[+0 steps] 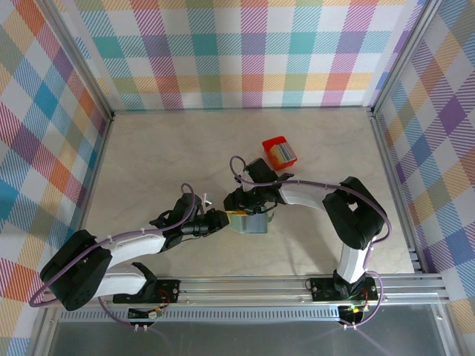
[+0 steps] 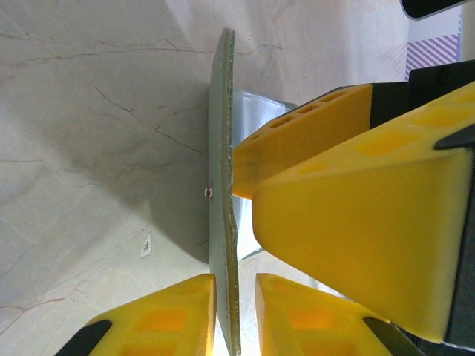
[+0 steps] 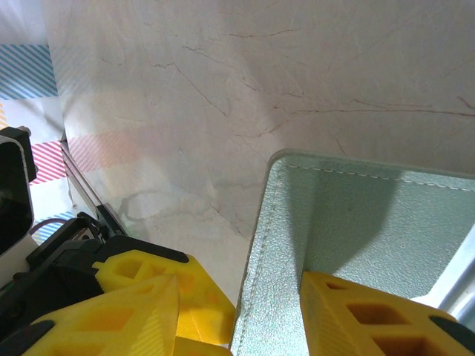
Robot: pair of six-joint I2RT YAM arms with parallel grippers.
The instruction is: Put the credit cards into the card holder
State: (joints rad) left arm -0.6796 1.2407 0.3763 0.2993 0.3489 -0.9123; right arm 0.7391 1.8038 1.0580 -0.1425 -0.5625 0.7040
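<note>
The grey-green card holder stands partly open on the table between both grippers. In the left wrist view one flap is seen edge-on between my left gripper's fingers. It touches one pad, and a thin gap shows at the other. My right gripper reaches in from the far side. One finger presses the holder's textured inner face, and the other sits outside its stitched edge. The credit cards stand on edge in a small red box.
The small red box sits behind the holder, right of centre. Checked walls and metal rails enclose the table on three sides. The arms' rail runs along the near edge. Bare marble-look tabletop lies to the left and at the back.
</note>
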